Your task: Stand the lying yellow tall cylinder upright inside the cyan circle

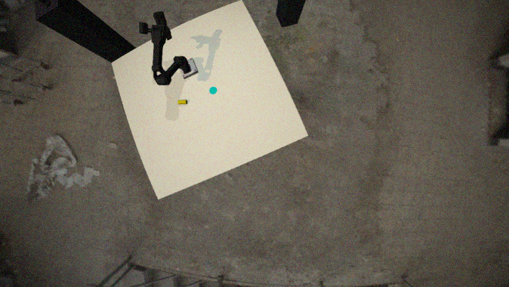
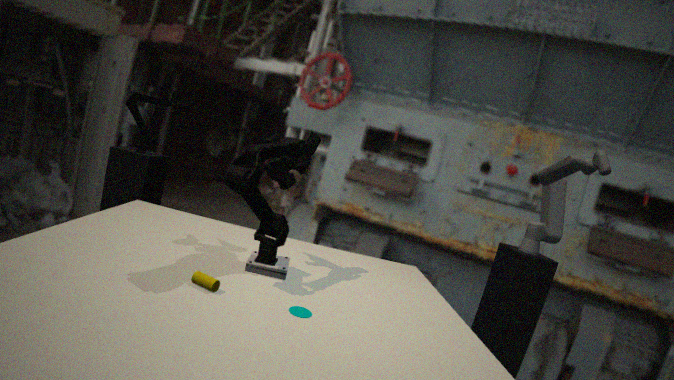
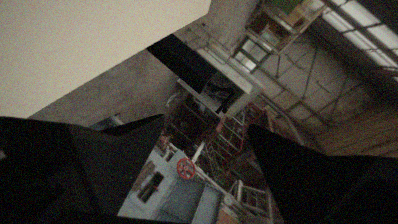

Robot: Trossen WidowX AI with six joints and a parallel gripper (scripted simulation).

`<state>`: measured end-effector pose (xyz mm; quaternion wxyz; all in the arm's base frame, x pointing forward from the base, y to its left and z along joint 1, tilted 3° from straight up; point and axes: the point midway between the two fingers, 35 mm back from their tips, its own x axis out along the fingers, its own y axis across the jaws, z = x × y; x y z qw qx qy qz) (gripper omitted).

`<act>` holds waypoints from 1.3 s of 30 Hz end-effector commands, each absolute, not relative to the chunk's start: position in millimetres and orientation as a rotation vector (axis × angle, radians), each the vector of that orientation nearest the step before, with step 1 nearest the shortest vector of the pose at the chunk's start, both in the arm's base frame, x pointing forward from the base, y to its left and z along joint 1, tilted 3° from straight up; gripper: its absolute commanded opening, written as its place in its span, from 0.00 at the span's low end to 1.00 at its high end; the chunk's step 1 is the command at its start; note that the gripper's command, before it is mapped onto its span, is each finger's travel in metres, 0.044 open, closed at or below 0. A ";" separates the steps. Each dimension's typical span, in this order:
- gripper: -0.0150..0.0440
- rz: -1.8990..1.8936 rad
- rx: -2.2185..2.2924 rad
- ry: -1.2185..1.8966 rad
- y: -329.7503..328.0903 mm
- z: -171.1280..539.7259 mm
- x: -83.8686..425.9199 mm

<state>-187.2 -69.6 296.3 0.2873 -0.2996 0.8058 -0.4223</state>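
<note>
The yellow tall cylinder [image 1: 182, 102] [image 2: 205, 281] lies on its side on the pale table top. The cyan circle [image 1: 213, 90] [image 2: 300, 312] is flat on the same top, to the right of the cylinder in the top and exterior views, with nothing on it. My gripper [image 3: 206, 123] is open, its two dark fingers wide apart with nothing between them. It is raised high and away from the cylinder, toward the table's upper left edge in the top view. Neither the cylinder nor the circle shows in the wrist view.
My arm's pale base plate [image 1: 192, 69] [image 2: 267, 265] sits on the table top [image 1: 226, 128] [image 2: 125, 335], behind the cylinder and circle in the exterior view. A dark pedestal [image 1: 87, 32] [image 2: 131, 177] and another pedestal [image 2: 512, 305] carrying a grey arm [image 2: 553, 210] stand beyond the table edges.
</note>
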 end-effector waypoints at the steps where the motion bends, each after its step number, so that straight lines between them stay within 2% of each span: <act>1: 0.89 -1.134 -0.791 2.154 -68.3 296.1 -187.9; 4: 0.78 -1.211 -0.654 2.172 -49.6 293.0 -197.1; 12: 0.78 -1.483 -0.180 2.181 21.3 281.2 -212.9; 20: 0.78 -1.758 0.296 2.110 94.8 267.8 -202.7; 29: 0.78 -2.062 0.827 1.928 168.7 251.5 -160.8; 39: 0.78 -2.376 1.399 1.588 226.1 232.6 -83.8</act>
